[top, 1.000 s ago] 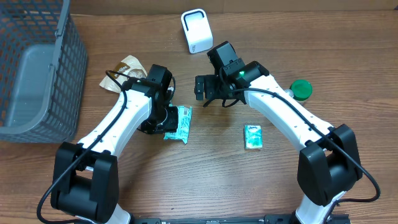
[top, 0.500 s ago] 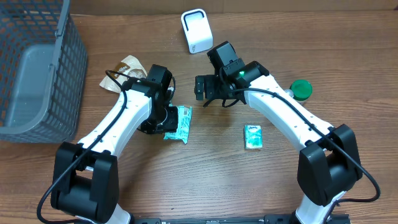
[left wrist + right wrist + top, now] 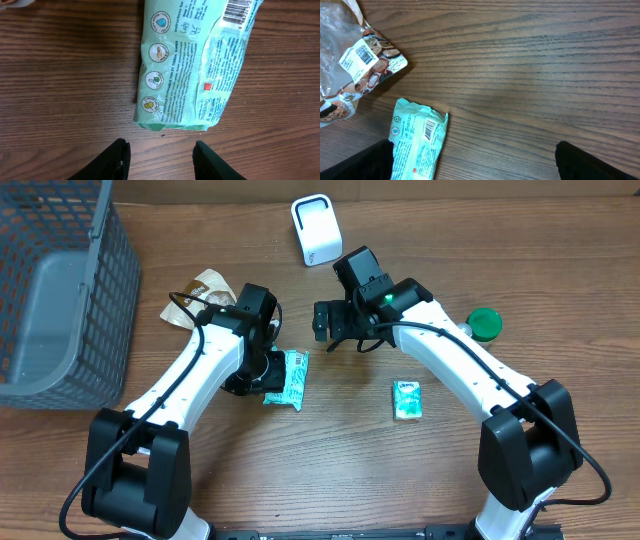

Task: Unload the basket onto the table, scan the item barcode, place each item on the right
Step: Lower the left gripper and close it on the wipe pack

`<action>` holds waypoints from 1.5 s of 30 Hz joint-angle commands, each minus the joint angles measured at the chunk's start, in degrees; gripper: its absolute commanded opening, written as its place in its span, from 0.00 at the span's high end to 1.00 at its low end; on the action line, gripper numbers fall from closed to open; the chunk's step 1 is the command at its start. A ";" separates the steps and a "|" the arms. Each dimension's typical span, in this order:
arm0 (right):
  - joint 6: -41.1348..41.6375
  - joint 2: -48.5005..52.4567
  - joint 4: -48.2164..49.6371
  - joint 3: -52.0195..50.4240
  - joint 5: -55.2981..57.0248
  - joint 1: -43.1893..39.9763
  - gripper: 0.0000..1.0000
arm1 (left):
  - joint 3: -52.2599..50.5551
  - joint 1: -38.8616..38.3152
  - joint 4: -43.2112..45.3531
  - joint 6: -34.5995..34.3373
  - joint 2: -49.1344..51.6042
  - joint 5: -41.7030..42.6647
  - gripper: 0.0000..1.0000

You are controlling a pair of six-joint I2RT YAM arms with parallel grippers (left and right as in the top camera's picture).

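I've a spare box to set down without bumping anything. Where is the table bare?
Bare: near edge between wipes pack and tissue pack; far right corner past scanner and green lid. Crowded: around snack bag, by the basket.

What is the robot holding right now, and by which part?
Nothing. Left end effector is open just short of the wipes pack; right end effector is open and empty.
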 commanded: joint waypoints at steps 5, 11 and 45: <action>-0.04 -0.11 0.33 -0.22 0.37 -0.17 0.00 | -0.61 -0.42 0.17 -0.81 -0.22 -0.81 0.56; -0.04 -0.11 0.33 -0.22 0.37 -0.17 0.00 | -0.61 -0.42 0.17 -0.81 -0.22 -0.81 0.56; -0.02 -0.11 0.33 -0.22 0.35 -0.17 0.00 | -0.63 -0.42 3.13 -0.98 2.36 -5.03 0.39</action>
